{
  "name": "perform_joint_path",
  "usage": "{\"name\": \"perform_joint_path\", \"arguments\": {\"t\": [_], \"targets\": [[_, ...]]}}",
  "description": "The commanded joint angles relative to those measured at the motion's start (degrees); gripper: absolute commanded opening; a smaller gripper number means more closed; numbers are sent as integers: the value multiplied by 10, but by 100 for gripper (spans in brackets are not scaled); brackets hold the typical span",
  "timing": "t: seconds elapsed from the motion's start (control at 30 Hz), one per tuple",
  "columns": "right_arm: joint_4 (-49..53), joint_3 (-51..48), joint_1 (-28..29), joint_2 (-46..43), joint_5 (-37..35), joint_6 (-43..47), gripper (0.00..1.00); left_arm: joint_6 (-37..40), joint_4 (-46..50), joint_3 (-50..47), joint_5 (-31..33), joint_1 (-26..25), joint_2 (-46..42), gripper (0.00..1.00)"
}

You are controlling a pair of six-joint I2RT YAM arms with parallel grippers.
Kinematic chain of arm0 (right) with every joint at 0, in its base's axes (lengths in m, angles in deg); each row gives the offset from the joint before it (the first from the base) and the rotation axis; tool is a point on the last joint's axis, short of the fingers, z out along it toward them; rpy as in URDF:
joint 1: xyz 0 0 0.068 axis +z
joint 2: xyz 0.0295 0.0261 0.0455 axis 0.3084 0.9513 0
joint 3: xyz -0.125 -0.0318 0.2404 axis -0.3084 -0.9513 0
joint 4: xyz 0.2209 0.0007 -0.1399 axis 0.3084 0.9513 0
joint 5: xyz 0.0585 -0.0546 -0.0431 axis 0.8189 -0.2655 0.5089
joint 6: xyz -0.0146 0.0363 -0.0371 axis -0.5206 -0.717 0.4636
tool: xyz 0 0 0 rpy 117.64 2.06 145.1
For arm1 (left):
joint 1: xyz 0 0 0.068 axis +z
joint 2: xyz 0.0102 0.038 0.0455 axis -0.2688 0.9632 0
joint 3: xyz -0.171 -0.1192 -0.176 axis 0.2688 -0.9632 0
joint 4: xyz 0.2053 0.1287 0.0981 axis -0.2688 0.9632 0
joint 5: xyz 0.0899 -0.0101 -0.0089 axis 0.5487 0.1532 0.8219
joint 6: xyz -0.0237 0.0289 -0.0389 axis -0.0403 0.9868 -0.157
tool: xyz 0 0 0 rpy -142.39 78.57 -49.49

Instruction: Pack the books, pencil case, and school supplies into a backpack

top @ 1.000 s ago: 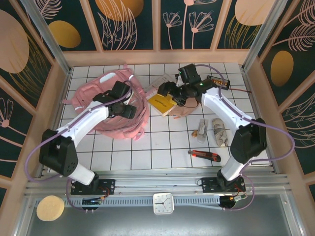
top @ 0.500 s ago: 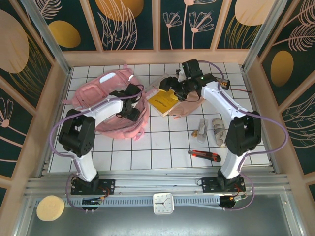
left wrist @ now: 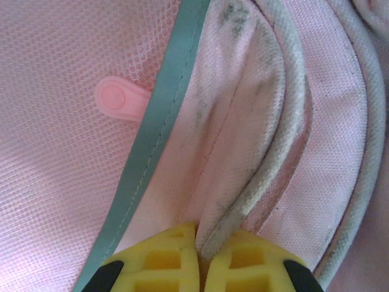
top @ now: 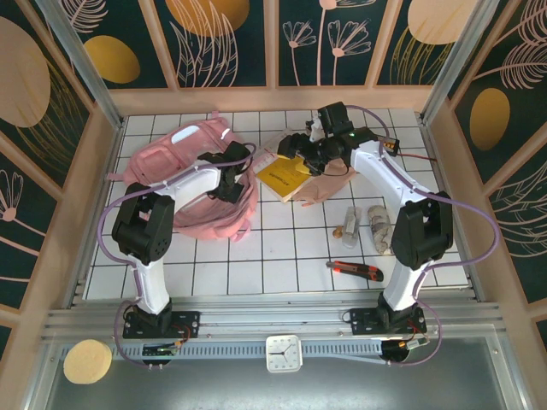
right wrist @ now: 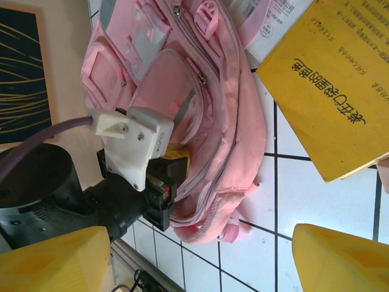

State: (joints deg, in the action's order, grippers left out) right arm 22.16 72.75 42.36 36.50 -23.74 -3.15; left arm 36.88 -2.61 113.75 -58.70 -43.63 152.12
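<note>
Change: we see the left hand point(left wrist: 197, 263) has snapped shut since the earlier frame.
Left hand: fully closed, pinching the white-piped edge of the backpack point(top: 162, 166).
Right hand point(right wrist: 197, 258): we find its jaws spread wide, holding nothing, near the yellow book point(top: 282, 178).
Backpack: on the counter point(top: 256, 273), far left, just beside the yellow book.

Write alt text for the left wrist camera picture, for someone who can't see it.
The left gripper has its yellow jaws shut on a white-corded fold of the pink backpack. Left of the fold, a grey-green trim strip runs diagonally beside pink mesh bearing a small round pink tab.
</note>
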Motion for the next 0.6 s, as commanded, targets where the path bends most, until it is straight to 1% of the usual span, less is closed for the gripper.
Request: {"name": "perform_joint_path", "arguments": {"t": [0.0, 0.13, 0.2, 0.37, 0.47, 0.57], "targets": [[-19, 11, -5, 4, 25, 26, 79, -5, 41, 44, -6, 3, -17, 0], [-32, 23, -4, 21, 49, 41, 77, -3, 78, 101, -28, 3, -43, 0], [-41, 30, -5, 31, 61, 43, 74, -4, 81, 120, -32, 3, -59, 0], [-54, 46, -2, 58, 83, 45, 68, -17, 81, 116, -51, 3, -109, 0], [-78, 51, 3, 72, 97, 38, 68, -16, 81, 114, -61, 3, -118, 0], [-90, 82, 15, 106, 110, 27, 68, -12, 81, 109, -68, 3, -134, 0]]}}
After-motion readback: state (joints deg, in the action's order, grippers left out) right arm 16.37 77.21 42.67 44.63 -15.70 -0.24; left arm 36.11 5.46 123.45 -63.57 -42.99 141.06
